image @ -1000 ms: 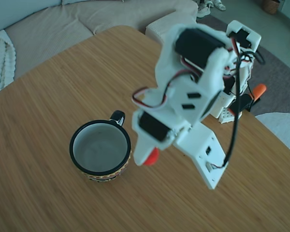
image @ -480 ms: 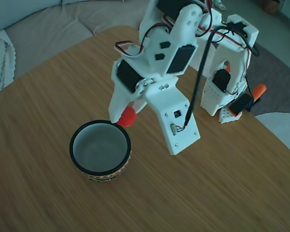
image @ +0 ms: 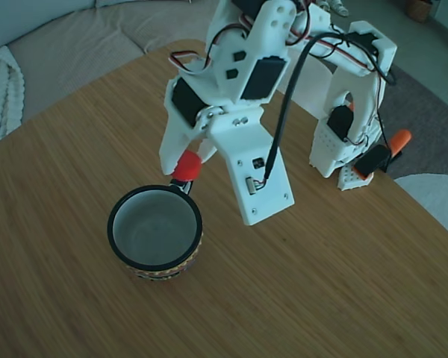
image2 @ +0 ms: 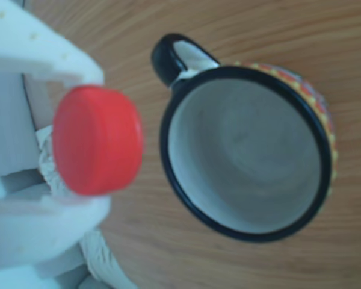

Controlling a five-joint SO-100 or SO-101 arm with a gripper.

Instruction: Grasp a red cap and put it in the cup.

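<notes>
1. Shifted slightly up and left since half a second ago: gripper [image: 185, 165], pinching red cap [image: 186, 166].
2. Held just beside cup [image: 155, 228] rim, above its handle; cup empty on worktop [image: 75, 149].

The cup [image: 155, 237] stands alone on the desk [image: 75, 164] with bare wood on every side — its mouth is open and unobstructed from above. In the other view, the hand [image2: 78, 144] with the red cap [image2: 97, 141] sits just beside the black handle [image2: 168, 57], outside the rim.
</notes>
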